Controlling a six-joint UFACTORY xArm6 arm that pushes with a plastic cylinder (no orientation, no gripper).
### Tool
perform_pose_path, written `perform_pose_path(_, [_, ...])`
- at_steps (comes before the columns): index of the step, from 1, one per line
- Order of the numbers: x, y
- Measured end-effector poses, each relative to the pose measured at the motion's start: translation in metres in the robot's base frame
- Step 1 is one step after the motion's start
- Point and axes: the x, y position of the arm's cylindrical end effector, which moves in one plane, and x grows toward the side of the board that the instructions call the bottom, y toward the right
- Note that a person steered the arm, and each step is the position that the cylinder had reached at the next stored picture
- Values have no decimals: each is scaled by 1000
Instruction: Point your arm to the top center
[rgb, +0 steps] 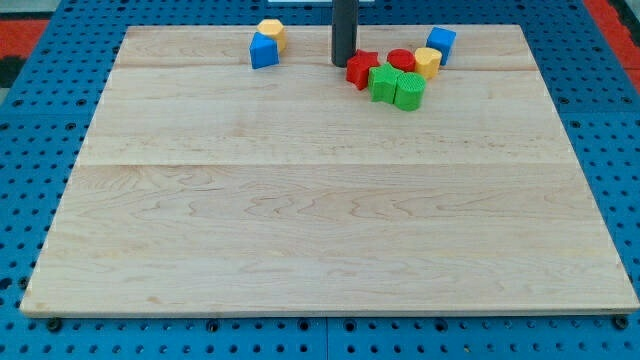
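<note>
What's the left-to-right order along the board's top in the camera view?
Blue block → yellow block → my tip → red star → green blocks → red cylinder → second yellow block → second blue block.

So my tip (343, 63) sits on the surface (320, 220) near the view's top, about centre. Right beside it on the view's right there's a star block (361, 68), then a cluster: a cylinder (402, 60), two blocks (385, 83) (409, 91) in front, two more (428, 62) (440, 44) further right. Off to the view's left, a pair (264, 50) (271, 33) touching, one behind the other.
</note>
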Motion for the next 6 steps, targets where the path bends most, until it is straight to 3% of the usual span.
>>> perform_pose_path(2, [-13, -9])
perform_pose_path(4, [-72, -35])
perform_pose_path(5, [-71, -39])
perform_pose_path(6, [-72, -79])
